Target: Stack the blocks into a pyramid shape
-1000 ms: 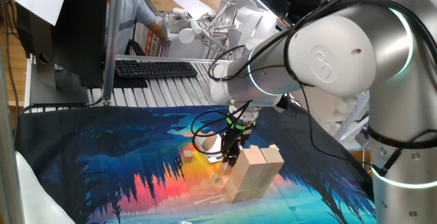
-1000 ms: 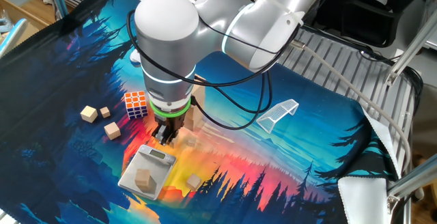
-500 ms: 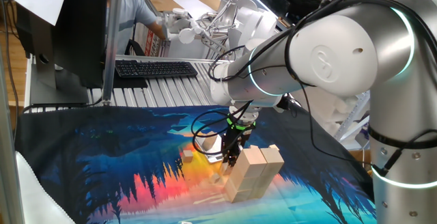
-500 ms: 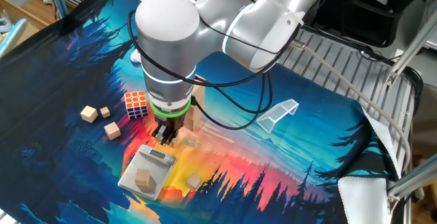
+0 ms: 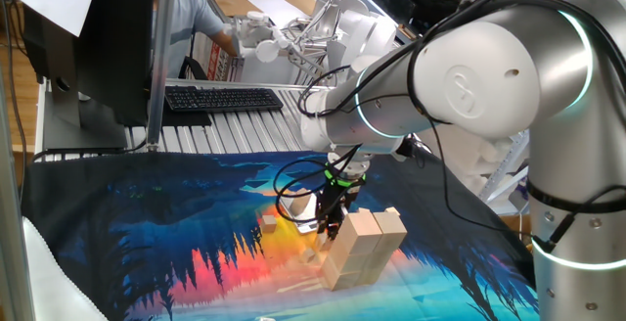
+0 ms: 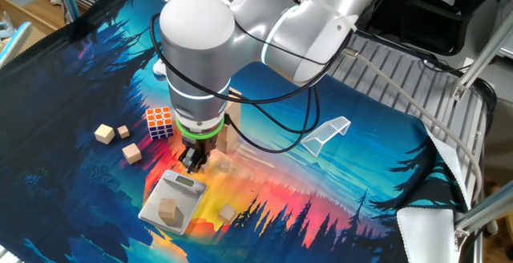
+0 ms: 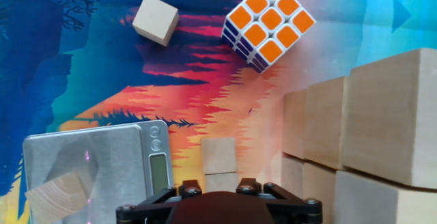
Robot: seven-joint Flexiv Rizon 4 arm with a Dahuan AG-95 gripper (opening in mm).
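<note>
Gripper (image 6: 193, 160) jaws look about the same vs a sec ago; hard to tell, fingers mostly hidden.

Bright, even light; sharp frames

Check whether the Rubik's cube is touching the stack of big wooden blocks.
Apart. In the hand view, a strip of printed cloth shows between the Rubik's cube and the stacked wooden blocks.
</note>
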